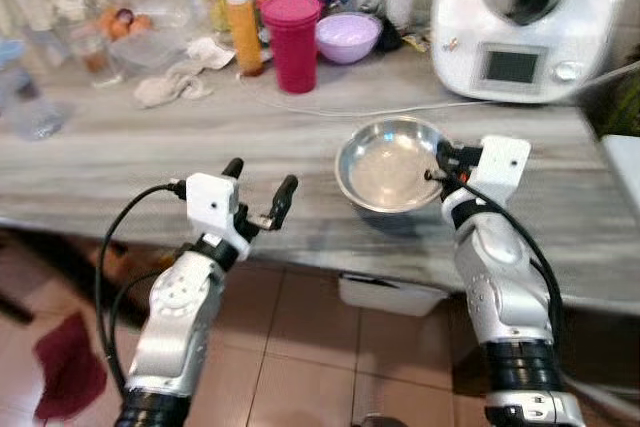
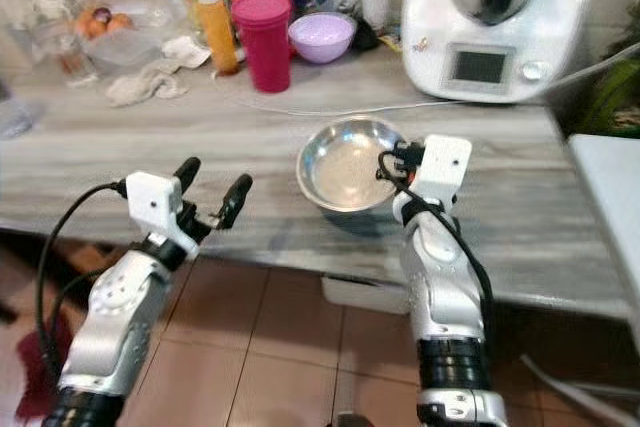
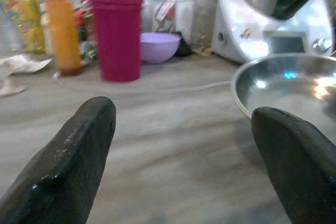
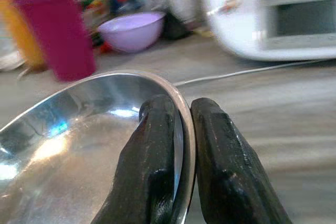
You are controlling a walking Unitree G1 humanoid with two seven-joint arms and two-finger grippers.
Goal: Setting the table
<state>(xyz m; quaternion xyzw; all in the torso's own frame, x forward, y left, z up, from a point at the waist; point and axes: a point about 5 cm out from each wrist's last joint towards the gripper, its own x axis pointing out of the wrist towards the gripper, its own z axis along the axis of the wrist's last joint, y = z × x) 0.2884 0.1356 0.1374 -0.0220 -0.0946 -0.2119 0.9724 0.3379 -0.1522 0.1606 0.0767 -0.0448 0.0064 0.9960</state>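
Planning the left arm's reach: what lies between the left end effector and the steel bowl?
Only bare countertop separates the left end effector from the steel bowl, seen in both eye views.

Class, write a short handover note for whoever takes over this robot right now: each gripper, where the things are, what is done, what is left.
Right gripper: shut on the rim of the metal bowl, one finger inside, one outside.
Left gripper: open, holding nothing, over the near edge of the counter.
The bowl is above the counter's near edge, in front of the white kitchen machine. Pink cup, purple bowl and orange bottle stand at the back.
Done: bowl gripped.
Left: carry it to the table and set it down.
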